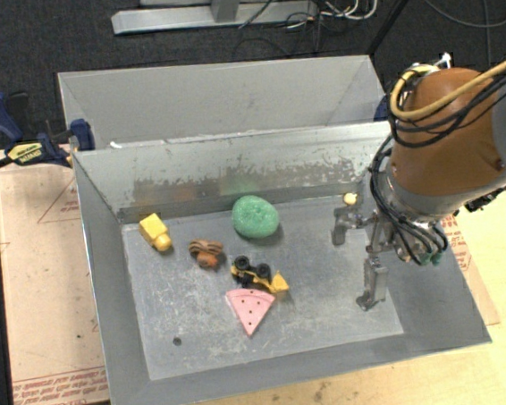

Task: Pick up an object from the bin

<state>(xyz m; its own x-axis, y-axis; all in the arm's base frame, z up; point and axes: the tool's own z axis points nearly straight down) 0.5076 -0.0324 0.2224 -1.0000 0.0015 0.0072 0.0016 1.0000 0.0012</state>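
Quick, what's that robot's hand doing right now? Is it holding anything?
Hand: open, holding nothing.

Dull grey metal bin [338, 327], its floor scuffed paler. At the far middle lies a green lump [254, 217]; far left, a yellow block [154, 232]. Beside it is a brown, tan-streaked piece [207, 253]. Nearer are a black-and-yellow toy [259, 275] and a pink wedge [251, 308] with faint dark dots. At right, a silver-grey tool [360, 262] sits under an orange-brown wrist cover [444, 141].
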